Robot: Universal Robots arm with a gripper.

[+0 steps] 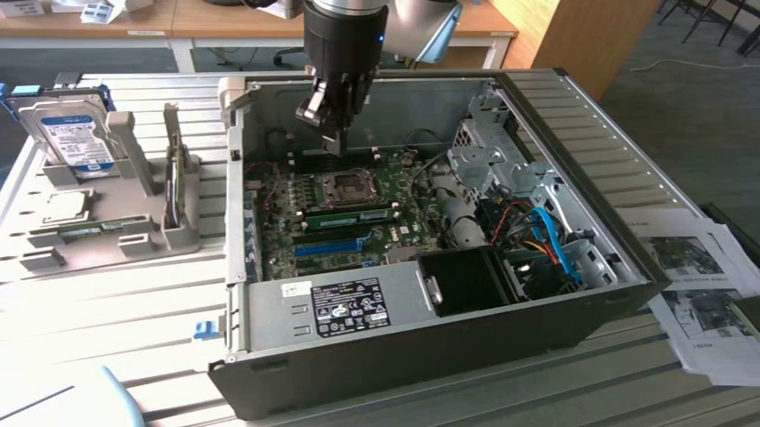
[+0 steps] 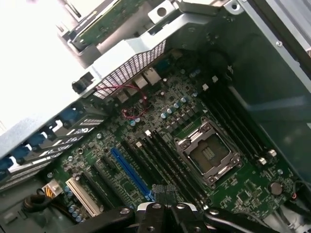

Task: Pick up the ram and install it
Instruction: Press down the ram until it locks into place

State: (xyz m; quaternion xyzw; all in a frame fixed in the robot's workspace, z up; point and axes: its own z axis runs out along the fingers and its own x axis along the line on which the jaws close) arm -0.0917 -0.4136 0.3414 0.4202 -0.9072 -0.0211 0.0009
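A long green ram stick (image 1: 352, 216) lies along the memory slots of the motherboard (image 1: 297, 191), between the CPU socket (image 1: 351, 185) and the blue slot (image 1: 329, 245). It looks seated there. My gripper (image 1: 336, 142) hangs above the board inside the open computer case (image 1: 392, 342), over the far side of the CPU socket, apart from the stick. Its fingers are shut with nothing between them. In the wrist view the shut gripper (image 2: 164, 198) hovers over the dark memory slots (image 2: 167, 162) beside the CPU socket (image 2: 210, 155); I cannot pick out the stick among them.
The case walls surround the board. A drive cage (image 1: 493, 156), cables (image 1: 540, 236) and a black fan block (image 1: 475, 280) crowd the exterior view's right side. Left of the case, a grey fixture (image 1: 131, 236) holds a hard drive (image 1: 71, 133). Papers (image 1: 700, 294) lie at the right.
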